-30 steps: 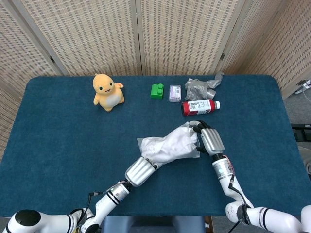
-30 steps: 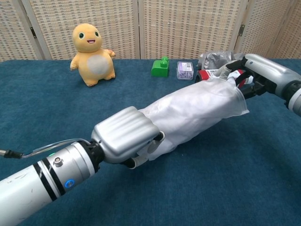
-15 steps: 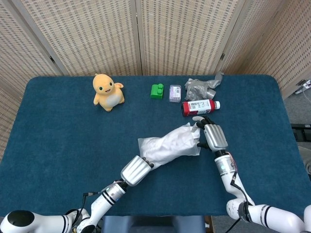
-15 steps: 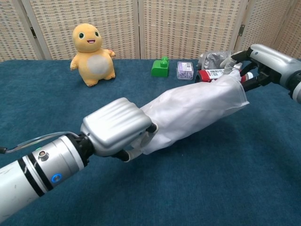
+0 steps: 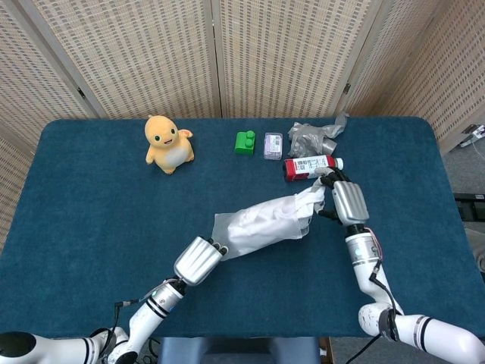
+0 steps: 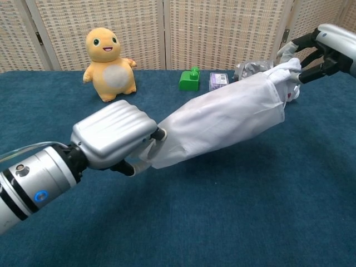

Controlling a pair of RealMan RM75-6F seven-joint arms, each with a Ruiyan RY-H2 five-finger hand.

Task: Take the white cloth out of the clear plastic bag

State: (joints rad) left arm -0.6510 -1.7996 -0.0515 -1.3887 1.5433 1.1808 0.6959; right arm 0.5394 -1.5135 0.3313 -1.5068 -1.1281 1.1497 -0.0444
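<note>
Chest view showed the white cloth bundled inside the clear plastic bag, the whole package stretched in the air between the two hands above the tabletop. A tuft of cloth poked out of the bag's mouth at the far end, pinched by the right hand. The left hand gripped the bag's closed near end, its fingers curled around the gathered plastic.

The step in hand looked like drawing the cloth free. To do it well, the left hand should hold only plastic and stay put, while the right pulls along the bag's length, away and slightly up, so the cloth slides out rather than dragging the bag with it.

Behind lay a red bottle, close by the right hand, and a green block and a yellow plush toy, both well apart from the pull.
</note>
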